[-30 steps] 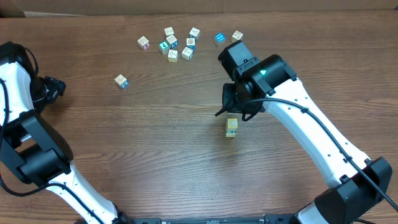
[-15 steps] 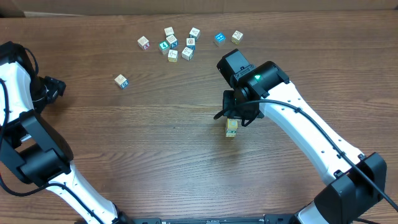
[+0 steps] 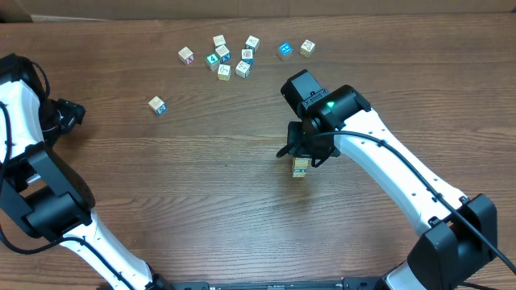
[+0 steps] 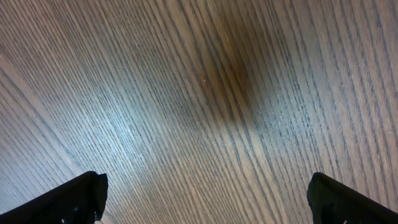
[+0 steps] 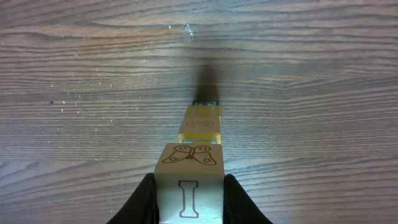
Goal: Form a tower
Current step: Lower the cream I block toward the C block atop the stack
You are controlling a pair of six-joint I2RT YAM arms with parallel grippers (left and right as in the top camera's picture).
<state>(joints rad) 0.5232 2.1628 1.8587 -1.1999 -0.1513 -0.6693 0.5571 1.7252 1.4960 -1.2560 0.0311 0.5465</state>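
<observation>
A brown table (image 3: 201, 185) of streaky wood grain carries the tower (image 3: 300, 167), a narrow stack of pale, square-edged wooden cubes. The right gripper (image 5: 189, 200) hangs just above the tower, clenched on a smooth butterfly cube (image 5: 189, 180). Only the wrist view shows that cube's butterfly outline and its letter I. Loose printed cubes (image 3: 223, 56) lie scattered well beyond the tower. The left gripper (image 4: 205, 196), far left of the tower, is spread wide over bare grain.

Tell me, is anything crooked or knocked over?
Nothing stands out. The tower stands on the table. The right claw grips a butterfly cube close to it. The loose cubes lie scattered but look whole.
</observation>
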